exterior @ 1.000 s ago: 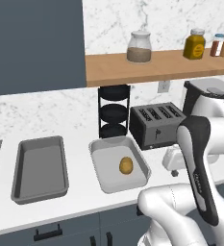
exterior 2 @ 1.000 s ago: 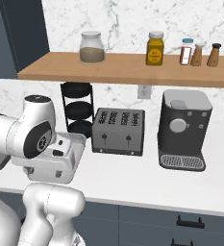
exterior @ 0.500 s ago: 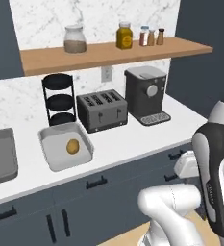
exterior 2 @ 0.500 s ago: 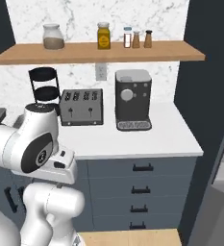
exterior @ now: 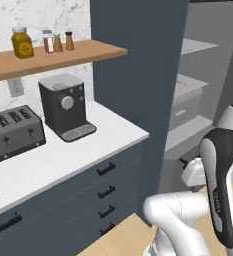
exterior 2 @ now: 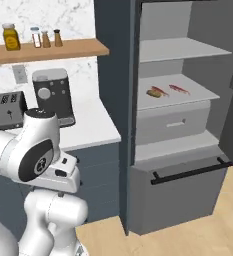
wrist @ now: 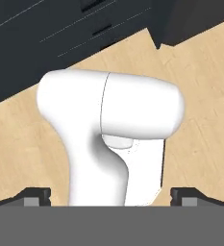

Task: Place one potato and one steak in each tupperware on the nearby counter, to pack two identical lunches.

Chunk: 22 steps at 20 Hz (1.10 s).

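**Steak and potato wait on the fridge shelf**

Steak lies on a middle shelf of the open cabinet, with a potato and another red strip beside it. My claw is open and empty, aimed at the floor. I should roll closer, lift the arm, and reach in slowly.

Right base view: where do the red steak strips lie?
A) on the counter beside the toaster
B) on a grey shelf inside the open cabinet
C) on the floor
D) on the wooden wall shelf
B: two steaks lie on the middle grey shelf of the open cabinet, right of the counter.
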{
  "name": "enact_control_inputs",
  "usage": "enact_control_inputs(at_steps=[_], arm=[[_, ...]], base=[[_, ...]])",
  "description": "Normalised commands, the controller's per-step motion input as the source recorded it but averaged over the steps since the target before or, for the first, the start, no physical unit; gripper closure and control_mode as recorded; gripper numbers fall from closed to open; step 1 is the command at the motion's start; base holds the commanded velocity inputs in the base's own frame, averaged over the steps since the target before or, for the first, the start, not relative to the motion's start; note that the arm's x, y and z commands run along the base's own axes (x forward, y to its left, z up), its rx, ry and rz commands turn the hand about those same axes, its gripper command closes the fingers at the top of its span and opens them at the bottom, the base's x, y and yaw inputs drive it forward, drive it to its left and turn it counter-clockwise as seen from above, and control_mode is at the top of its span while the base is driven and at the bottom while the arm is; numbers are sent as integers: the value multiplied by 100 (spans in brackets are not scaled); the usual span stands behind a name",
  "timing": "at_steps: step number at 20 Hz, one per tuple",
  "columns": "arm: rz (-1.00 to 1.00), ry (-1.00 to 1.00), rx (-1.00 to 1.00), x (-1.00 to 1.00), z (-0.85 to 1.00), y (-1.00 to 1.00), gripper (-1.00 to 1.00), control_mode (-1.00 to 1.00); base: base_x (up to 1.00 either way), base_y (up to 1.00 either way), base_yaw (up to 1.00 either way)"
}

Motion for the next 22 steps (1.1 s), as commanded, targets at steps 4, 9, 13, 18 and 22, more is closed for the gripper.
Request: enact_control_inputs(at_steps=[4, 9, 13, 18, 22], arm=[[0, 0, 0, 0, 0, 0, -100, 100], [0, 0, 0, 0, 0, 0, -100, 100], [0, 0, 0, 0, 0, 0, -100, 100], [0, 0, 0, 0, 0, 0, -100, 100], [0, 0, 0, 0, 0, 0, -100, 100]], base=[[86, -100, 31], [35, -92, 38], [9, -82, 37], [8, -62, 18], [14, -56, -2]])
